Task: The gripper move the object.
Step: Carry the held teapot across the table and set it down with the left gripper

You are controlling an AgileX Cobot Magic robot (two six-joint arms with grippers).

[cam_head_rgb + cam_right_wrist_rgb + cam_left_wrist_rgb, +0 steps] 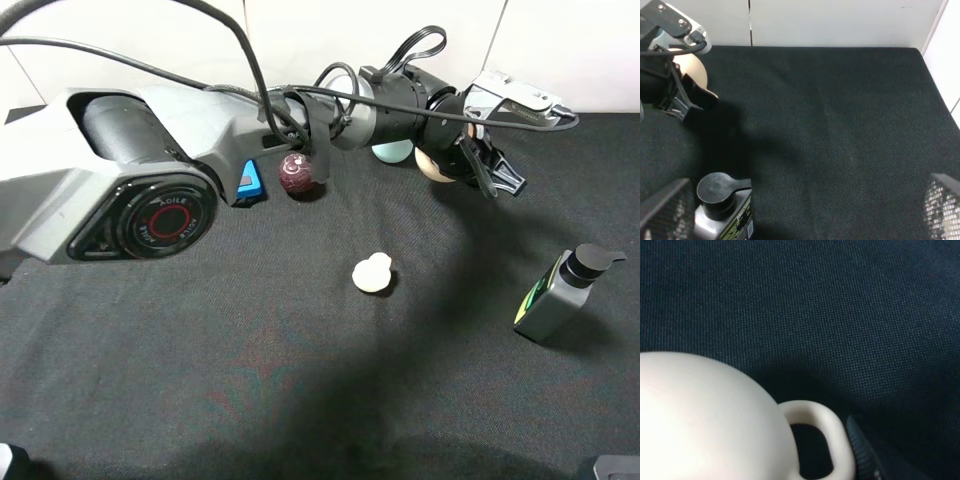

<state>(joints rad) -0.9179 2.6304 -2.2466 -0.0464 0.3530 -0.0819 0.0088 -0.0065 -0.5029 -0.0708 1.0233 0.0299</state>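
Observation:
The cream teapot (434,166) sits far right of centre on the black cloth, in the jaws of my left gripper (468,165), which reaches across from the left. The gripper's black fingers close on the pot's handle. The left wrist view shows the pot's round body (700,420) very close, its loop handle (832,432), and one finger (863,452) beside the handle. The right wrist view shows the same pot (694,71) behind the left gripper's fingers (690,102). My right gripper (804,207) is open and empty over the cloth at the right.
A light-blue cup (392,152) stands just behind the left arm's wrist. A maroon ball (298,173), a small blue thing (248,182), a white gourd-shaped lump (372,273) and a grey pump bottle (560,295) (722,205) lie on the cloth. White walls close the far side.

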